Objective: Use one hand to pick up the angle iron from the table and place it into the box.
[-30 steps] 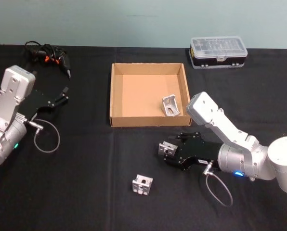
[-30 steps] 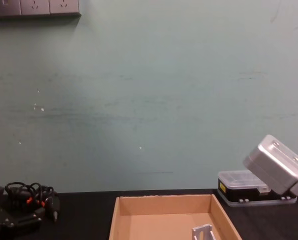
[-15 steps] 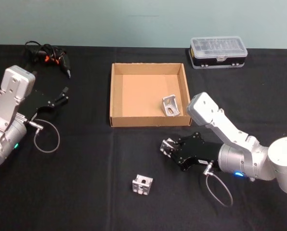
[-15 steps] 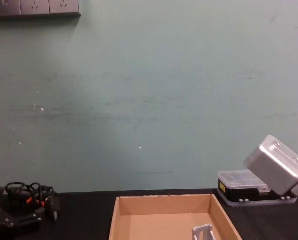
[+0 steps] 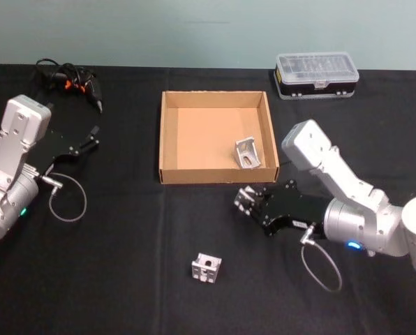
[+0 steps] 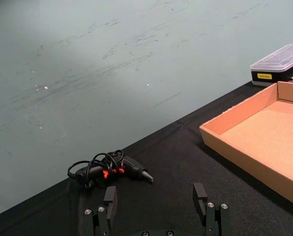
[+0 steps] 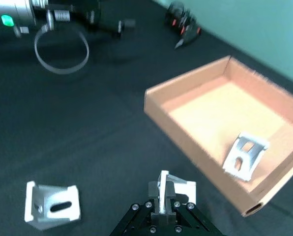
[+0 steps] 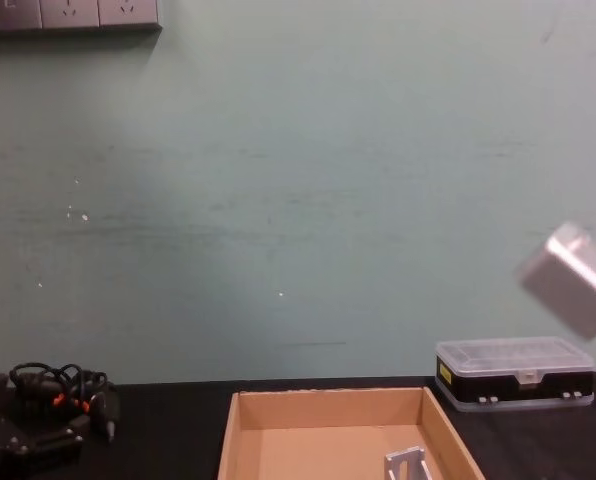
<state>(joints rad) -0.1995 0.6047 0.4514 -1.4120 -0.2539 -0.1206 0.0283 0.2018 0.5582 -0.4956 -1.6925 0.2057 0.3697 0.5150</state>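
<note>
Soft, even light from above falls on the flat matte black tabletop (image 5: 124,279), which takes it without glare, while the boxy silver-grey wrist housing (image 5: 308,145) gleams pale and the shallow tan cardboard box (image 5: 215,176) holds faint shade along its walls.

the right gripper (image 7: 162,199) clamps an angle iron (image 7: 180,188) beside the box (image 7: 195,147); a second bracket (image 7: 52,206) lies on the table (image 7: 102,147). a third bracket (image 7: 245,155) stands inside the box.
</note>
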